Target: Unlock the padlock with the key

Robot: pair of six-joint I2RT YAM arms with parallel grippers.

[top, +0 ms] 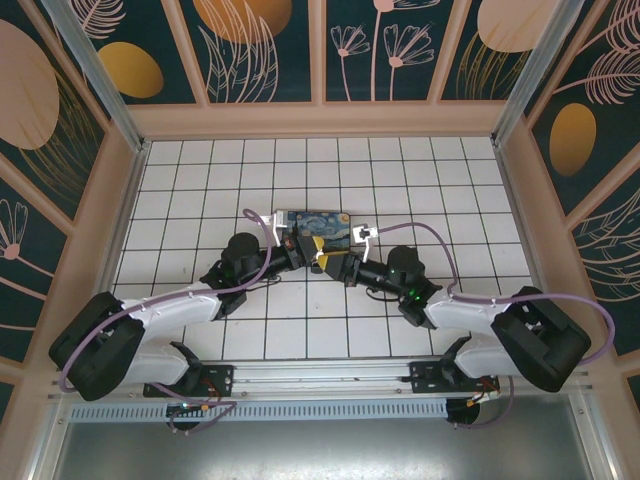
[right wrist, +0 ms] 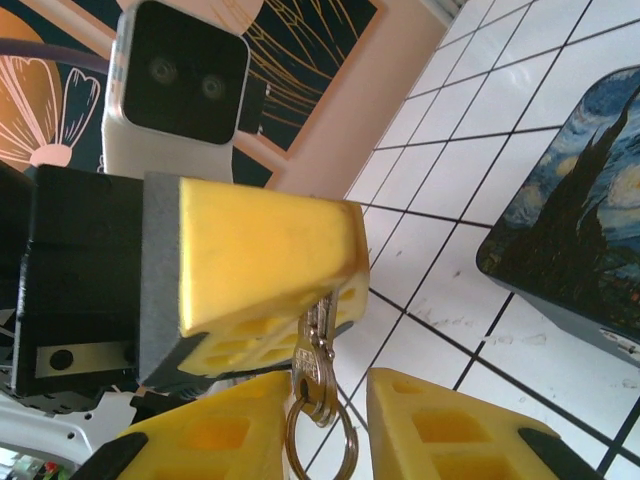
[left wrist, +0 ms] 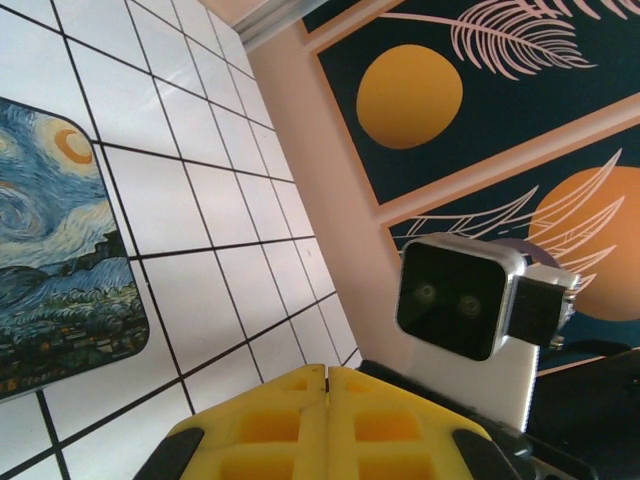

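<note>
The left gripper (right wrist: 338, 298) is pinched shut on the key (right wrist: 316, 360). The key hangs from its tips into the gap between the right gripper (right wrist: 325, 392)'s 2 parted pads, long axis along those fingers, ring end toward that palm. Right likely need only close.

Robot test enclosure, white tiled floor (top: 200, 200), leaf-patterned walls (top: 260, 50), aluminium rail (top: 330, 372)

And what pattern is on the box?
The box: blue-yellow painted swirls; best in left wrist view.
</note>
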